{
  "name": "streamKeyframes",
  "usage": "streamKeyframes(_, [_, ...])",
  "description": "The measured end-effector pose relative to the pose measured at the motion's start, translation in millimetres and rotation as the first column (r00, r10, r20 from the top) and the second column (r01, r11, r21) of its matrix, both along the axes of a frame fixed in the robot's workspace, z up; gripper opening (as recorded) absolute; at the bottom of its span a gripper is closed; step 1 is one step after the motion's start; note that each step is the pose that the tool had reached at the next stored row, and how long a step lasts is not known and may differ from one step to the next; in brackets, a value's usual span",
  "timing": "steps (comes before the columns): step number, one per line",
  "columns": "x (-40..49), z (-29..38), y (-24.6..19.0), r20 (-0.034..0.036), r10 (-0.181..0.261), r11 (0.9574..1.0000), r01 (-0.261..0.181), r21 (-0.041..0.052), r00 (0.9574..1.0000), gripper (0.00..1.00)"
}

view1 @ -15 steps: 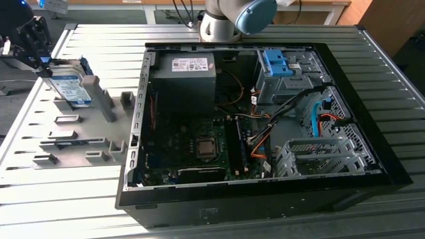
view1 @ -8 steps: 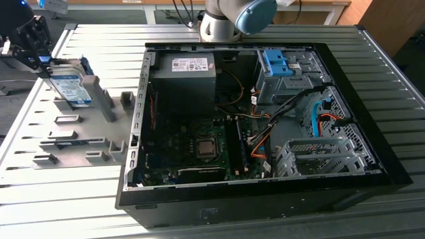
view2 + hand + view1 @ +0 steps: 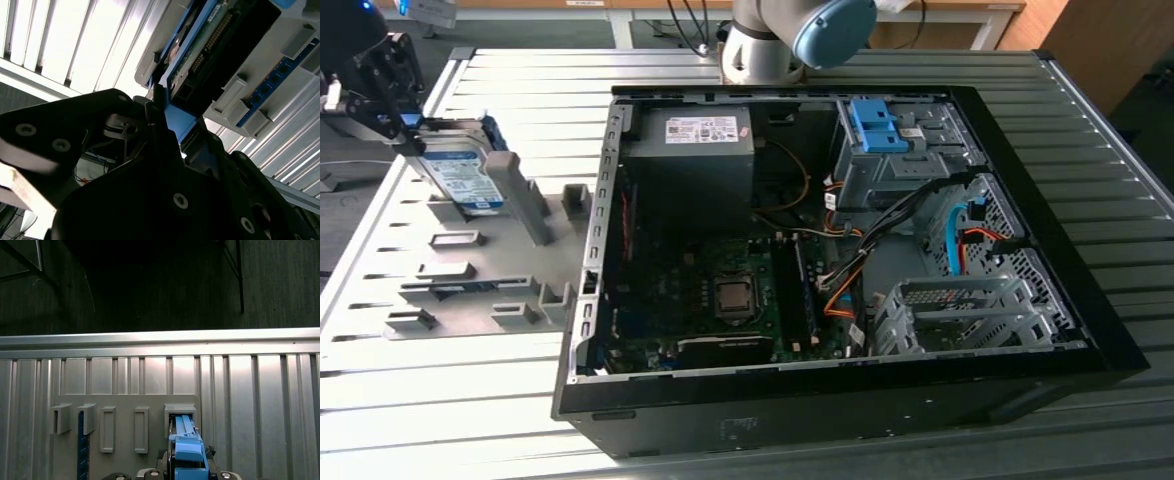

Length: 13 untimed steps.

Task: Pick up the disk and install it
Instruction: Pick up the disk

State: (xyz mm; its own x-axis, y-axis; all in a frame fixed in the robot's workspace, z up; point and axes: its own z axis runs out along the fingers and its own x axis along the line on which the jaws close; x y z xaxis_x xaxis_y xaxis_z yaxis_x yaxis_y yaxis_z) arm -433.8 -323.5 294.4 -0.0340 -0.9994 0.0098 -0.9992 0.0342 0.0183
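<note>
Black and angular, the gripper had its jaws pressed from both sides against the blue plastic rail at one end of the disk, a flat rectangular silver hard drive with a white-and-blue label. The disk stood on edge, leaning a little, and appeared seated in an end slot of the pale grey slotted holder. The holder lay on the ribbed aluminium bench, toward the exterior view's left. I judged the disk stiff and dense for its size, with smooth metal faces that could slip and a bare circuit board that would not forgive a knock, so the railed edges looked the sound place to hold. The second wrist view gave the board side, its connector pins and the jaw contact close up. The first wrist view gave the holder's row of slots, with a thin blue strip in another slot. The exterior view gave the label and, farther off, the open black computer case with a blue plastic bracket in its drive cage. Beyond the case was the arm's grey-and-blue base joint.
</note>
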Motion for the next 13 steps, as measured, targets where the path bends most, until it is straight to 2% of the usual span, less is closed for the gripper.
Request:
streamKeyframes(1, [0.0, 0.0, 0.0, 0.0, 0.0, 1.0, 0.0, 0.0, 1.0, 0.36])
streamKeyframes(13, [0.0, 0.0, 0.0, 0.0, -0.002, 1.0, 0.002, 0.0, 1.0, 0.36])
